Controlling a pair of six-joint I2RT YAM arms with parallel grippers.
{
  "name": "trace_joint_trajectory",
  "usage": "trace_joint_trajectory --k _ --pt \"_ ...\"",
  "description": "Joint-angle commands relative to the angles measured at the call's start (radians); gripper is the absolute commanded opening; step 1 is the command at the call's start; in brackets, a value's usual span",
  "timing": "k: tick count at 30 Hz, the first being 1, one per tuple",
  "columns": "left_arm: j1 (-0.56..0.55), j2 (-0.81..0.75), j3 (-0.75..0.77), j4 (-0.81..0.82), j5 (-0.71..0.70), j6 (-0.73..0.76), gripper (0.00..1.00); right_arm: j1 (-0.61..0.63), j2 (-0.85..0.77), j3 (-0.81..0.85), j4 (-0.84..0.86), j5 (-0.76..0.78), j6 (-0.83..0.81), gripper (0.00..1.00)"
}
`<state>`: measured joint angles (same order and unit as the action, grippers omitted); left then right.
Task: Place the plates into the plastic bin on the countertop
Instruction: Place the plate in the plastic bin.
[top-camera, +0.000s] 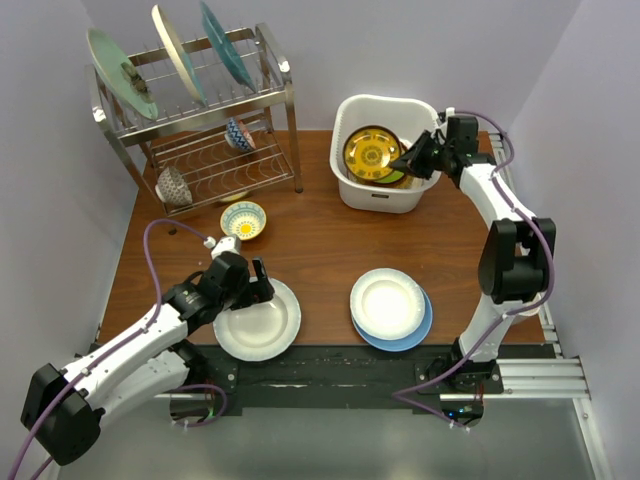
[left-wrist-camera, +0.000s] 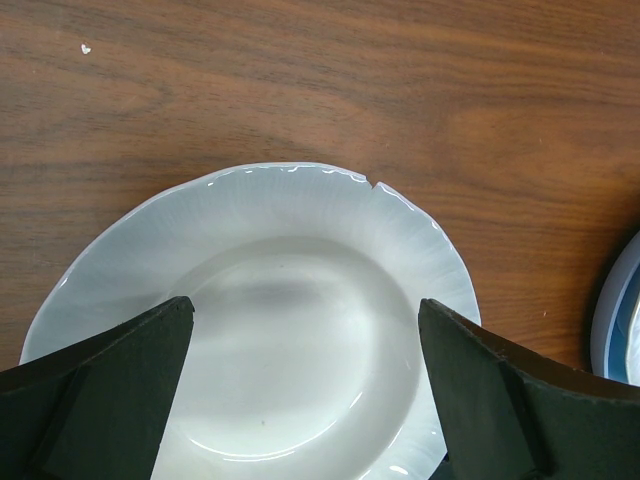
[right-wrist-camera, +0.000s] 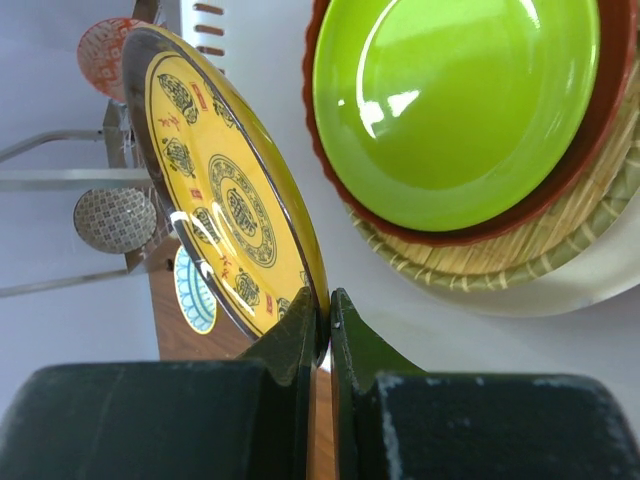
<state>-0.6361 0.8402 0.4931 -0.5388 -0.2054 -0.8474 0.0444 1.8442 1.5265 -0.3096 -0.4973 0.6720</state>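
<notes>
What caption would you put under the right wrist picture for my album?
The right gripper pinches the yellow patterned plate by its rim beside the lime green plate.

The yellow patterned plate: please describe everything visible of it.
Round, glossy like glazed ceramic, the yellow plate has dark ornaments, a central medallion and a dark rim. The right claw, shut on its edge, holds it steeply tilted over the white plastic bin, above the lime green plate.

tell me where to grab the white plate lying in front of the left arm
The white plate lies flat on the table, so only its upturned rim offers a pinch. Take the edge nearest the left arm, from above, one finger inside; the open left end effector hovers over it.
</notes>
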Motion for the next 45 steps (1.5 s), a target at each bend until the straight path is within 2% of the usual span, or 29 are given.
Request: trace_joint_trajectory --k 1,11,34,42,45 --pt "-0.002 -0.006 0.001 0.03 -0.009 0.018 1.0 -0.014 0.016 0.054 0.081 -0.018 0.034 0.03" --pt "-0.002 0.0 0.001 0.034 -0.006 0.024 1.0 -0.038 0.093 0.119 0.081 -0.009 0.043 0.04" --pt "-0.002 0.002 -0.005 0.042 0.009 0.028 1.0 -0.041 0.194 0.135 0.106 0.003 0.057 0.09" --pt "-0.002 0.003 -0.005 0.048 0.015 0.036 1.0 -0.074 0.19 0.104 0.127 -0.006 0.06 0.18" --pt "-0.002 0.0 -0.007 0.046 0.018 0.036 1.0 -0.078 0.185 0.1 0.133 -0.003 0.069 0.29"
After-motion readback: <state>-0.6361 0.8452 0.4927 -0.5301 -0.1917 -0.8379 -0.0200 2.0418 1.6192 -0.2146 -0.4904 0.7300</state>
